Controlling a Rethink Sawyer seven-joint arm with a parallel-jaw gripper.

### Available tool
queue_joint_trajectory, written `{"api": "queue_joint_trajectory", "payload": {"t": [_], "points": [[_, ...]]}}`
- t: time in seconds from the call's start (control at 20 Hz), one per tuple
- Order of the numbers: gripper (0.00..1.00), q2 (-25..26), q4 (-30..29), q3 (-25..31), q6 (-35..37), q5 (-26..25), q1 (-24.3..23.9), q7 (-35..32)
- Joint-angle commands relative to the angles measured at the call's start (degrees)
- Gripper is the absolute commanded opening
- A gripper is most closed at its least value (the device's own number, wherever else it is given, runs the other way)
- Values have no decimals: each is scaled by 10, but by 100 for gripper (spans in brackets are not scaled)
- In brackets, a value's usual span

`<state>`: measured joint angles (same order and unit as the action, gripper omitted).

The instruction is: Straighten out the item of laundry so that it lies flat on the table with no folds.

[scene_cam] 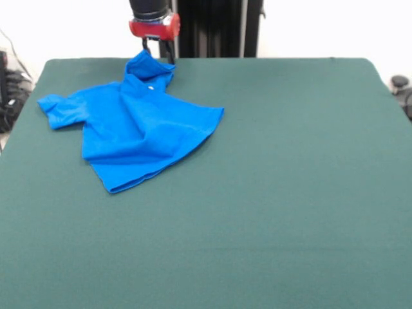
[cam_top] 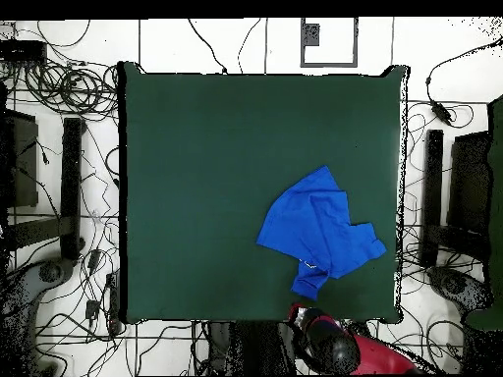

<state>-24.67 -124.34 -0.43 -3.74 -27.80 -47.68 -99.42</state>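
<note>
Blue fabric dominates the front view: the T-shirt (scene_cam: 132,132) lies crumpled on the far left part of the green felt table (scene_cam: 270,193), far from flat. One sleeve sticks out to the left, the hem fans out toward the near side, and soft folds run across the body. Its far corner is drawn up into a small peak, and the gripper (scene_cam: 158,51), under a red collar on the arm, is open at that peak right at the table's far edge.

From overhead, the T-shirt (cam_top: 316,233) sits near the table's (cam_top: 196,177) bottom right corner, spread at a slant, with a narrow tongue of cloth reaching toward the bottom edge. The red and black arm (cam_top: 334,349) shows just beyond that edge, beside the tongue; the fingers themselves are hard to make out here.
</note>
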Motion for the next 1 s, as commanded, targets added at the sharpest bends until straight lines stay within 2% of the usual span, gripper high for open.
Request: {"api": "queue_joint_trajectory", "payload": {"t": [0.05, 1.0], "points": [[100, 17, 104, 70, 21, 24, 6, -57], [100, 19, 103, 66, 10, 24, 11, -63]]}}
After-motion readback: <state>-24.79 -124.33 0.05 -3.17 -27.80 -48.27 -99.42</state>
